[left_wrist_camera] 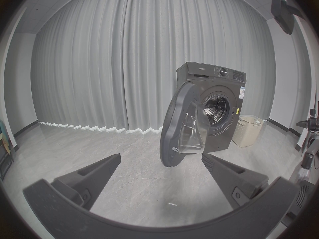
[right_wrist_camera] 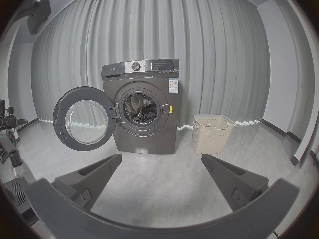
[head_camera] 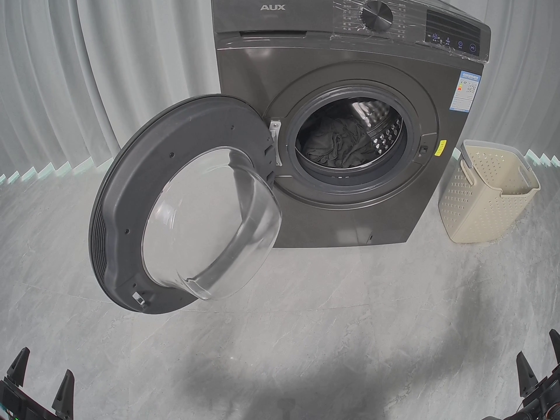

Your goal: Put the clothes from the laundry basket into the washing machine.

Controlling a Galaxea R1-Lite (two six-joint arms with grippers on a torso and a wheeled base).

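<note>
We are holding both arms low and close in to ourselves, well apart from each other. Our left gripper (head_camera: pixel 41 380) is sitting at the lower left of the head view, its two dark fingers (head_camera: pixel 64 387) pointing up and forward with a wide gap between them. Our right gripper (head_camera: pixel 539 368) is sitting at the lower right in a like pose, its fingers (head_camera: pixel 525 375) also spread wide. We are carrying both grippers empty, wrists facing forward.

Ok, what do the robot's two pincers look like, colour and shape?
Both the left pincer and right pincer are matte dark grey: two wedge-shaped fingers tapering to points, ribbed on the inner faces, a round fastener near each base, mounted on a broad curved bar.
</note>
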